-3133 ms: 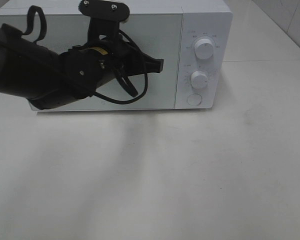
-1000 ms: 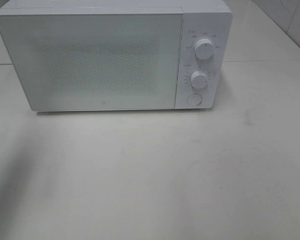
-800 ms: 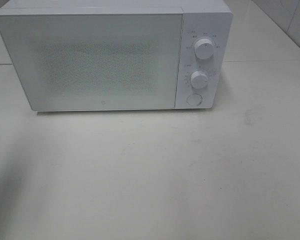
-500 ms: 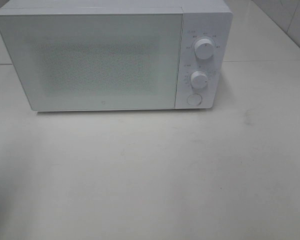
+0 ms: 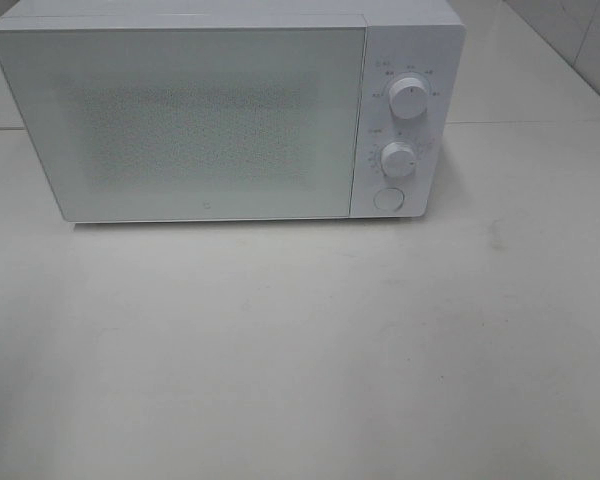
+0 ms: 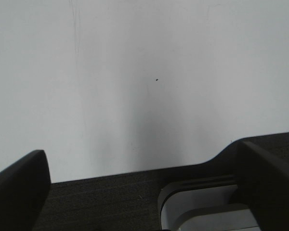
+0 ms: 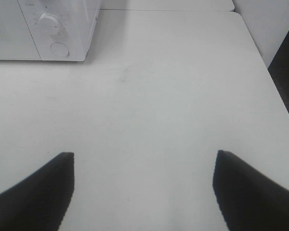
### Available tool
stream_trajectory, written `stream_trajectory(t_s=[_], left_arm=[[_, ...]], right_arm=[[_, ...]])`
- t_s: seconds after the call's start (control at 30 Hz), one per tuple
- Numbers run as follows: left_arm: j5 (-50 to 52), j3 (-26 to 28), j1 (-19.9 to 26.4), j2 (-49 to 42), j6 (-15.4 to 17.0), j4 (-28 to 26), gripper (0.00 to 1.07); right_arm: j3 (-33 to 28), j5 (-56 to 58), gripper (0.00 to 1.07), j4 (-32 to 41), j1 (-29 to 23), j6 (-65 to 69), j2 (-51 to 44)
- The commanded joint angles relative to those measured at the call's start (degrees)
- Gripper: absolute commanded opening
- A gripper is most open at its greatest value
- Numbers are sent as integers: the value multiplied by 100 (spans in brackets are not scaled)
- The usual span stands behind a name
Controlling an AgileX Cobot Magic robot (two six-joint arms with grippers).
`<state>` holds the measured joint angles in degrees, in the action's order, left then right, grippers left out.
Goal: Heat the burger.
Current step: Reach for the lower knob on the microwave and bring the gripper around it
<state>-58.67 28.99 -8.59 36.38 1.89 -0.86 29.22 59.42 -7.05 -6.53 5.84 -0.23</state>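
Note:
The burger is not in any view. The white microwave point(image 5: 180, 120) stands at the back of the table with its door shut; its frosted window shows nothing inside. It also shows in the right wrist view point(image 7: 19, 29). Neither gripper shows in the exterior high view. My left gripper point(image 6: 140, 149) is open and empty over bare white table near its edge. My right gripper point(image 7: 143, 155) is open and empty, well in front of and to the right of the microwave.
The microwave's right panel carries an upper knob point(image 5: 408, 98), a lower knob point(image 5: 399, 159) and a round button point(image 5: 388, 198). The white table point(image 5: 300, 350) stretches in front. Dark floor point(image 6: 101, 202) lies past the table edge in the left wrist view.
The left arm, which reached across the microwave door three seconds ago, has left the exterior view. Its shadow at the left has faded over the last second.

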Motion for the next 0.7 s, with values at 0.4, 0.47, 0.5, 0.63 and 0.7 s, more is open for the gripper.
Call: stream_trajectory(t_s=[0.4, 0.47, 0.5, 0.63, 0.7], left_arm=[[-23, -40, 6, -1879, -11, -143, 99], [-23, -40, 6, -2206, -11, -143, 99], [-23, -40, 6, -2332, -11, -143, 99], [-23, -40, 11, -2813, -11, -143, 99], [-23, -40, 206, -3014, -17, -155, 99]], right_arm=[[-17, -29, 76, 17, 40, -6, -155], [-17, -29, 76, 17, 40, -6, -155], [-17, -29, 76, 17, 40, -6, -155], [-17, -29, 76, 17, 40, -6, -155], [-17, -29, 76, 17, 40, -6, -155]])
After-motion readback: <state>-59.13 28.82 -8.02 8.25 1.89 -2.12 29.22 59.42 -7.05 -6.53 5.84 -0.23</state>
